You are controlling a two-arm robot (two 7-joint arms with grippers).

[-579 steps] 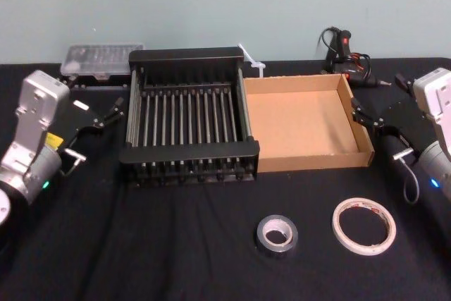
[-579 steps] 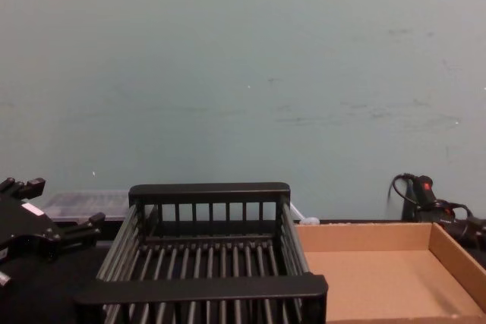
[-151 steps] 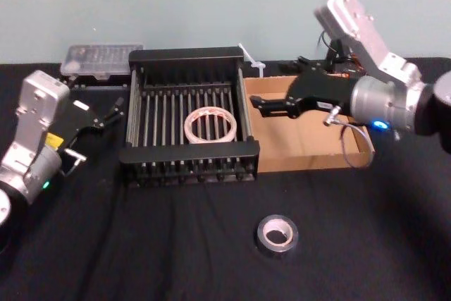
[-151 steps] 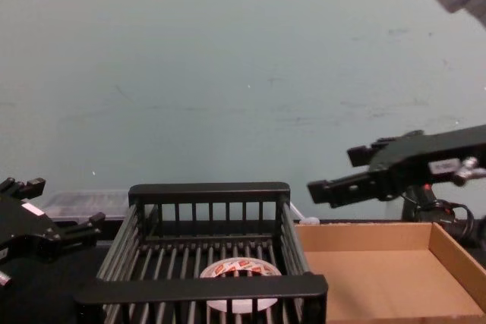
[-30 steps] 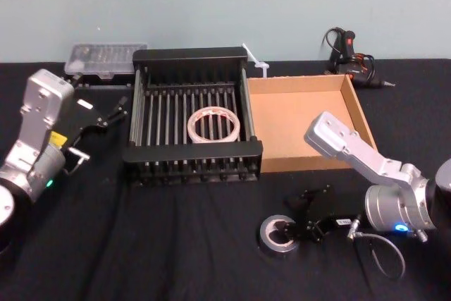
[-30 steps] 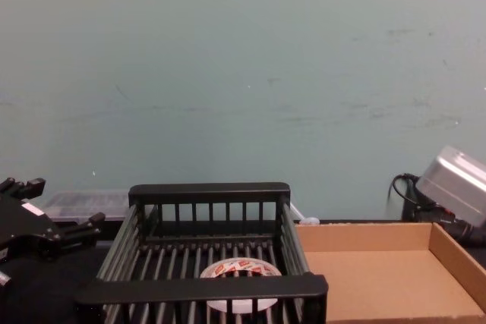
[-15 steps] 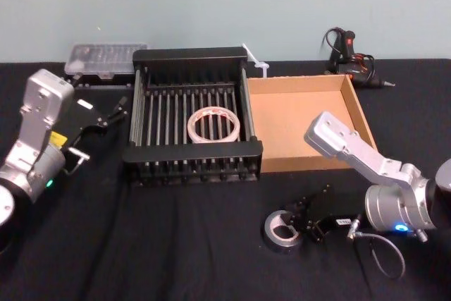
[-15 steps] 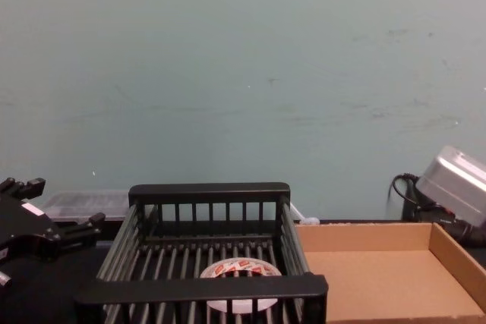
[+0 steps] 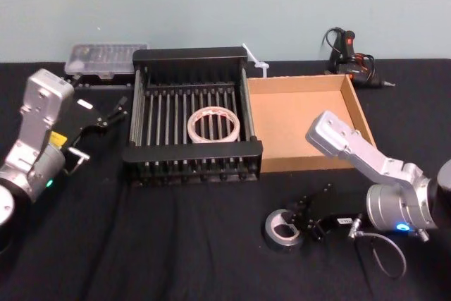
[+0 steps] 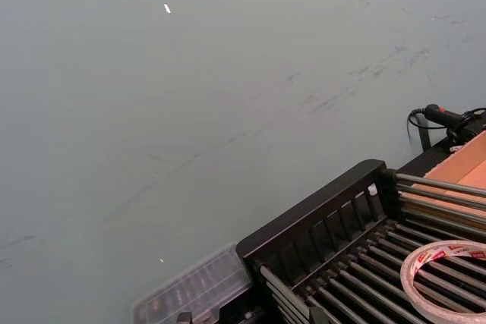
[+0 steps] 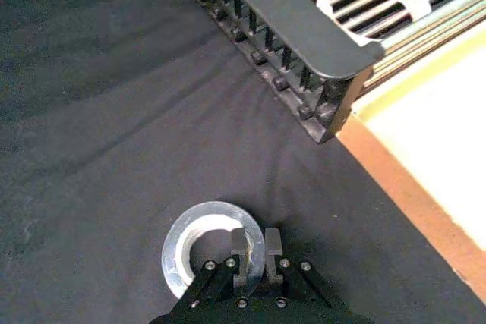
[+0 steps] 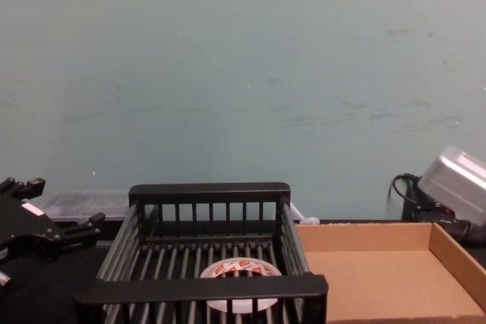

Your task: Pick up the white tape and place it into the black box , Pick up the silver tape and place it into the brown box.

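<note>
Left pincer (image 9: pixel 111 112) hangs over the left side of the desk (image 9: pixel 176 252), just left of the black box (image 9: pixel 190 151) and apart from it, fingers spread, released. Clear case (image 9: pixel 106 58) at the back left, by the box's rear left corner, touching or just beside, can't tell which. Black box sits left of centre; white tape (image 9: pixel 213 124) lies flat on its slatted floor, right of middle and toward the front rim, red print showing on its inner wall in the chest view. Brown box (image 9: pixel 299 82) butts against the black box's right side. In front of the brown box, on the black cloth, silver tape (image 9: pixel 270 229) lies flat, core opening up. Right pincer (image 9: pixel 299 218) comes in low from the right, clenched on the roll's right wall: the right wrist view has one finger (image 11: pixel 240 246) on the inner side of the ring and the other outside, wall pinched between. Can't tell if the roll touches the cloth or is just off it. Right arm's silver housing leans over the brown box's front right corner. Glue gun (image 9: pixel 345 51) at the back right, behind the brown box
</note>
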